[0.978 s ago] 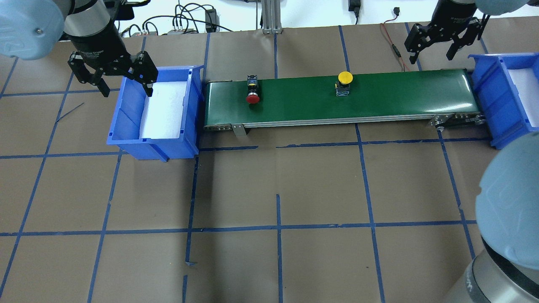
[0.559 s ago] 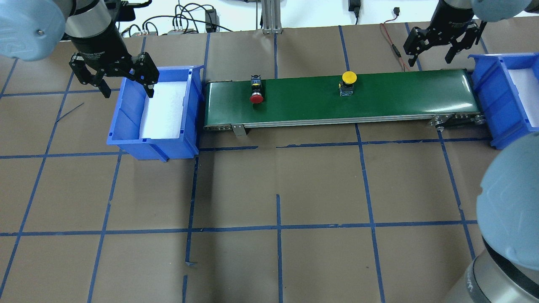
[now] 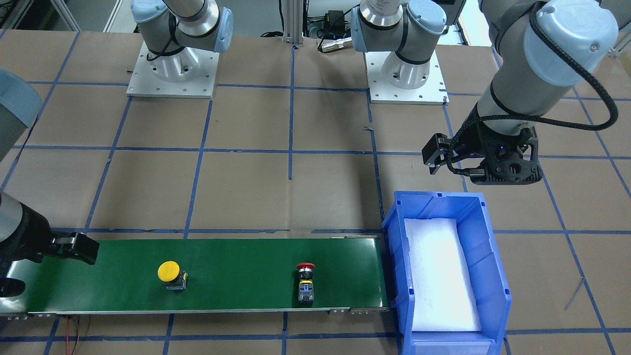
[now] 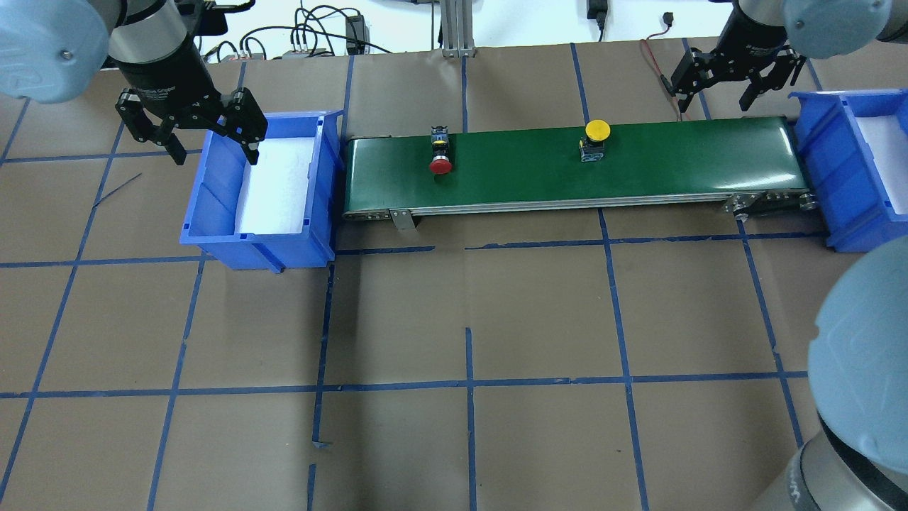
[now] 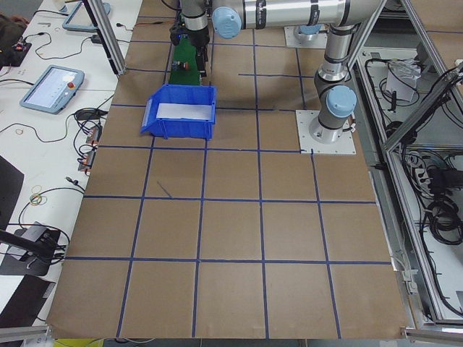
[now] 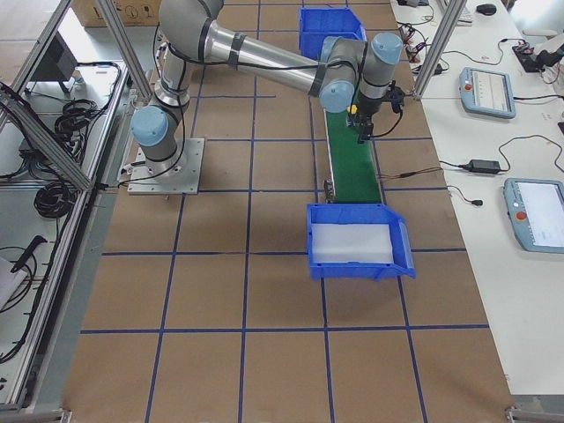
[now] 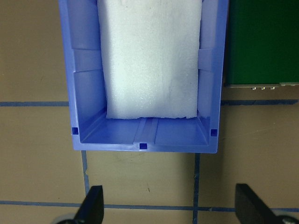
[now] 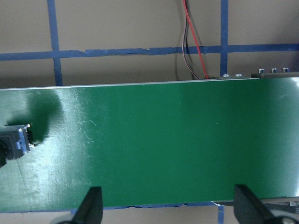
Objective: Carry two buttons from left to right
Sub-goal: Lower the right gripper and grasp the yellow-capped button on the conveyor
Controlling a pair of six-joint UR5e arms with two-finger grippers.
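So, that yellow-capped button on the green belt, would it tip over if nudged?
Probably: the yellow button seems upright, its wide cap over a narrower black body, so a sideways nudge could topple it. It looks rigid, likely light. The rounded cap may slip; the squarish body seems safer.

Left arm [image 4: 152,50] stretched forward, left gripper [image 4: 214,147] pointing straight down with jaws spread wide, right arm [image 4: 762,25] stretched forward too, right gripper [image 4: 715,91] also pointing down, its fingers [image 8: 91,206] parted wide, the two grippers well apart
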